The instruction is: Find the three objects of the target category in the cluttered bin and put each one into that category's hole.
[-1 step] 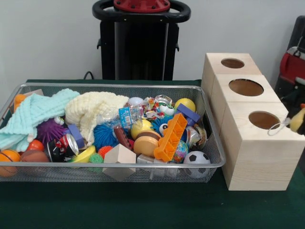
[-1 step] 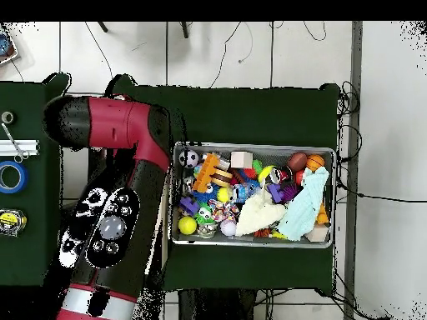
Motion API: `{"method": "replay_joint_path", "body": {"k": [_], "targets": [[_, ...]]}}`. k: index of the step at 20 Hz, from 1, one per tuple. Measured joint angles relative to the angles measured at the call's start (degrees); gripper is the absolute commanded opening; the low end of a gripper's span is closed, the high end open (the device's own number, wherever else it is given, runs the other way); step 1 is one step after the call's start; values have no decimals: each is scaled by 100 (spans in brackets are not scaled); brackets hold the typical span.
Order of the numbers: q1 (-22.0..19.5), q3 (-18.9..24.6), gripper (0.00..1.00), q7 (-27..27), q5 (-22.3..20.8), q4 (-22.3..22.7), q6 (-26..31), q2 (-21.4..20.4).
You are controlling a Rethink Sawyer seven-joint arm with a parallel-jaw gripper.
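The sorting is looking barely begun, or at best at its first drop. The wire mesh bin (image 1: 119, 86) is still sitting heaped on the left. The three wooden boxes are standing in a row just right of it, and none is showing anything inside its hole from here.

At the far right edge a small yellow item with a pale loop (image 1: 296, 120) is hanging just beside the near box's hole (image 1: 264, 119), under a dark part of the arm. That part is probably the gripper (image 1: 299, 101), but I cannot tell whether the claw is pinching the item, spread or pressed together. In the overhead view the red and black arm (image 2: 125, 192) is reaching out beside the bin and hiding the boxes. If that item is one of the three, two would be remaining in the bin; the category itself is not showing.

The bin is holding:
- a mint cloth (image 1: 38, 112) at the left
- a cream knitted cloth (image 1: 95, 107) beside it
- a purple spiky ball (image 1: 50, 130)
- a blue spiky ball (image 1: 104, 136)
- a small can (image 1: 64, 147)
- a wooden block (image 1: 120, 155) at the near rim
- an orange building block (image 1: 172, 138)
- a yellow ball (image 1: 185, 103) at the far right
- a small soccer ball (image 1: 196, 159) in the near right corner

The middle box's hole (image 1: 246, 87) and the far box's hole (image 1: 232, 63) are lying open.
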Motion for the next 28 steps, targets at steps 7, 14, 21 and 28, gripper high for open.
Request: {"method": "replay_joint_path", "body": {"k": [7,14,21,28], "targets": [[-74,153,0,0,-3,765,-322,-118],[-505,338,0,-1,-127,1382,-324,-459],[-768,413,0,-1,-282,1785,-325,-748],[-750,592,0,-1,-291,1963,-341,-902]]}}
